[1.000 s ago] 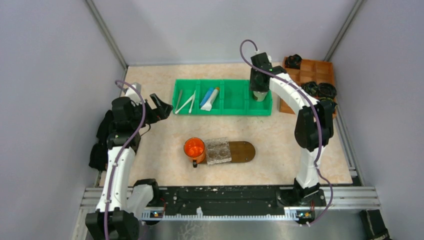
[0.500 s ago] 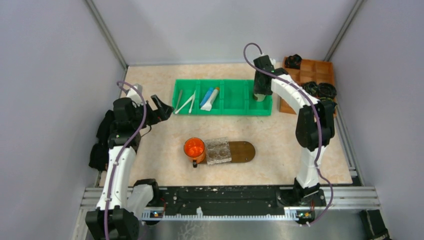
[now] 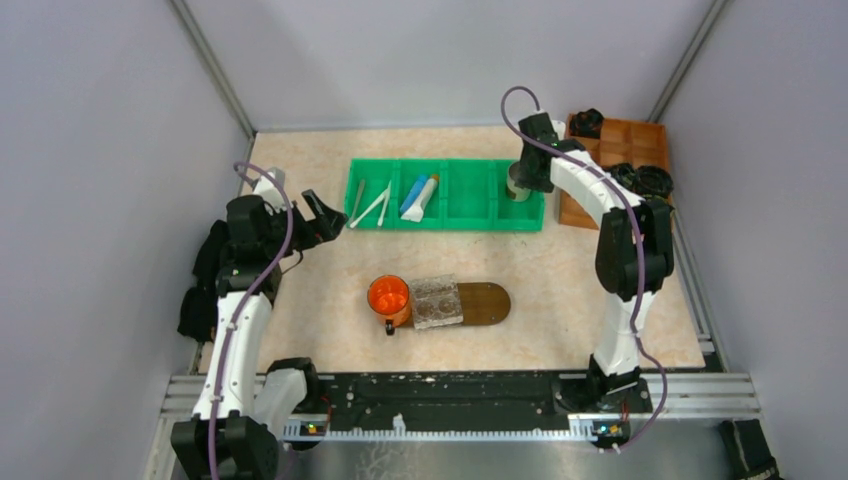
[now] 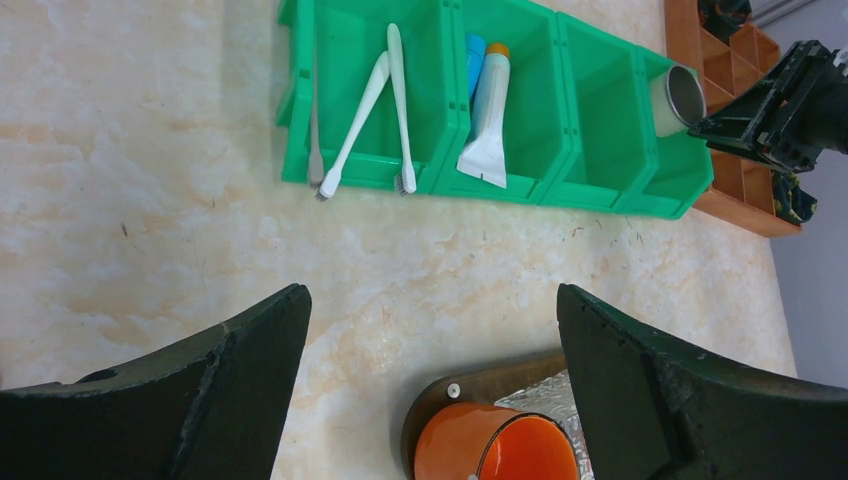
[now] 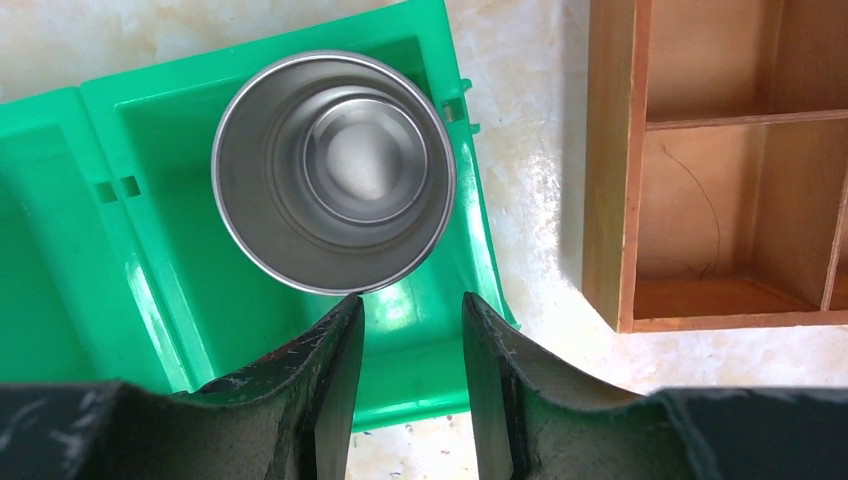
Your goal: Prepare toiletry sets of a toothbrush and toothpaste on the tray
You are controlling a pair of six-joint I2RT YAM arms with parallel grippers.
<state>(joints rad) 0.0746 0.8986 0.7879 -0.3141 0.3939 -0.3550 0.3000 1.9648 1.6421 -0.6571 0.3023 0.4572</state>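
Well ahead of the left end effector (image 4: 430,295), spread wide and empty, toothbrushes (image 4: 399,110) lie in the green bin (image 4: 600,195).

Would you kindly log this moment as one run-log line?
left hand: open, empty | right hand: open, by steel cup in green bin | toothbrushes, tubes: in bin | tray: no set yet

Plain grey walls (image 3: 450,60) stand on three sides. Thin metal bars (image 3: 212,65) run up the back corners. The surface (image 3: 320,290) is pale tan with cloudy marks.
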